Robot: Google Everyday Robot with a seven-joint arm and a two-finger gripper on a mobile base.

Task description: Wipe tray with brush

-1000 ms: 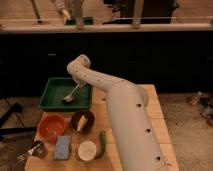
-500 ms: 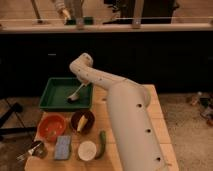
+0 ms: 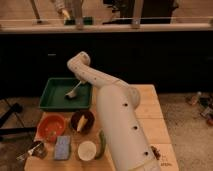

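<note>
We are mid-wipe: our hand reaches over the green tray at the tabletop's far left, gripping the brush, whose head rests on the tray floor. More strokes probably remain. Nearer sit an orange bowl, a dark bowl and a blue sponge, none blocking us
</note>
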